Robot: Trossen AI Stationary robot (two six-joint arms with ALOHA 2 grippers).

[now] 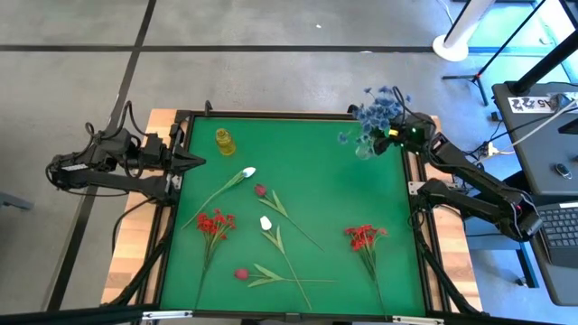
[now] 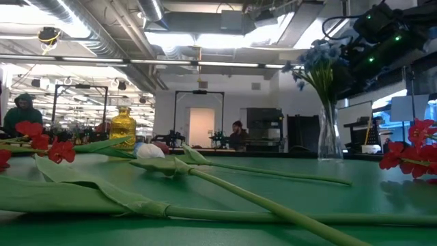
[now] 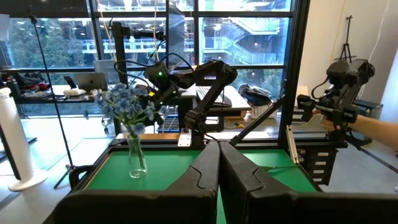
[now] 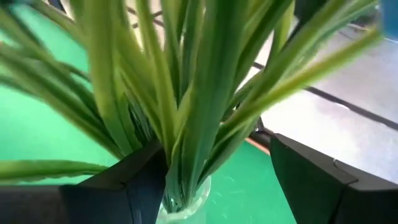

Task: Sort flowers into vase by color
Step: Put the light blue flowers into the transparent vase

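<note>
Blue flowers (image 1: 375,113) stand in a clear glass vase (image 2: 329,133) at the table's far right corner. My right gripper (image 4: 211,180) is open just above the vase's mouth (image 4: 183,202), with their green stems (image 4: 186,124) between its fingers. A yellow vase (image 1: 224,142) stands at the far left. Flat on the green mat lie two red clusters (image 1: 215,221) (image 1: 364,236), two white tulips (image 1: 248,171) (image 1: 265,222) and two dark red buds (image 1: 260,190) (image 1: 241,273). My left gripper (image 1: 197,162) is shut and waits at the left edge. My right gripper stands open around the blue flowers' stems, slanting down from the table's right side. The stems pass close to one finger (image 4: 140,180); I cannot tell whether they touch it. The other finger (image 4: 317,180) is well clear of them.
A black frame (image 1: 415,190) borders the mat. The middle of the far half of the mat (image 1: 307,153) is bare. Beyond the right edge stand a desk with a laptop (image 1: 564,226) and a tripod. People (image 2: 237,131) show in the room behind.
</note>
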